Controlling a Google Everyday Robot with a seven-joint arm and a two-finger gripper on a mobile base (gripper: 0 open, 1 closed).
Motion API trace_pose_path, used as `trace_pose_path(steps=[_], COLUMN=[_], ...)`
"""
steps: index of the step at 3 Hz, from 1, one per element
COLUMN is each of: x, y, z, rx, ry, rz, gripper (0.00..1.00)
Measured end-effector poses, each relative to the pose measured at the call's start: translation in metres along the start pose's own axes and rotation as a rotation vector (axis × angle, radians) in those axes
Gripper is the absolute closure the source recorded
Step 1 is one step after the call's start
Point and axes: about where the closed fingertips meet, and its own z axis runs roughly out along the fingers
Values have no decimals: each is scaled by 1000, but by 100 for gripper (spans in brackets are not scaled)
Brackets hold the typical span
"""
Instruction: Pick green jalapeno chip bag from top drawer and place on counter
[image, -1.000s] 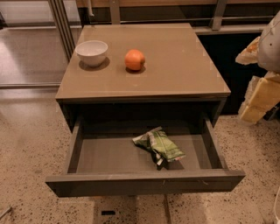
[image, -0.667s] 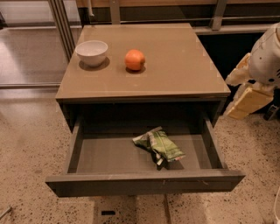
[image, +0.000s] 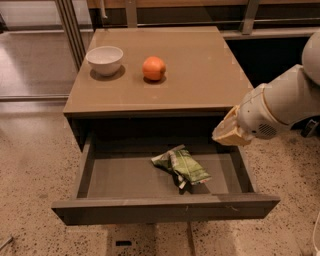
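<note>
One gripper (image: 229, 132) is on my feed: a tan end piece on the white arm (image: 282, 100), which enters from the right edge of the view. It hangs over the right rear corner of the open top drawer (image: 165, 209), just below the front edge of the counter (image: 200, 75). I cannot tell from this view how far it is open. It has no hold of the bag.

Position of the task item: the green jalapeno chip bag (image: 182, 167) lies flat on the drawer floor, a little right of centre. It is crumpled, with its long axis running from rear-left to front-right. The bag sits below the gripper and toward the left of the view from it. The two are near each other but apart, with no contact.

Surface: the drawer is pulled well out of the dark cabinet, and its flat dark grey-brown front panel faces the camera. The counter above is glossy tan-brown. A white bowl (image: 105, 59) stands upright on its rear left part. A round orange fruit (image: 153, 68) rests to the right of the bowl, not touching it. Both are well apart from the gripper.

Room: a speckled terrazzo floor (image: 30, 165) surrounds the cabinet. Metal posts (image: 67, 25) rise behind it on the left.
</note>
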Motion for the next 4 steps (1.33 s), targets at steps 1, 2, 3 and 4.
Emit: trace_pose_path(steps=[1, 2, 3, 4], x=[-1, -3, 13, 31], y=[8, 5, 6, 7], z=[54, 58, 70, 97], rx=[-27, -15, -8, -11], ry=[-80, -87, -50, -45], rz=[15, 16, -3, -2], gripper=[100, 100, 100, 83])
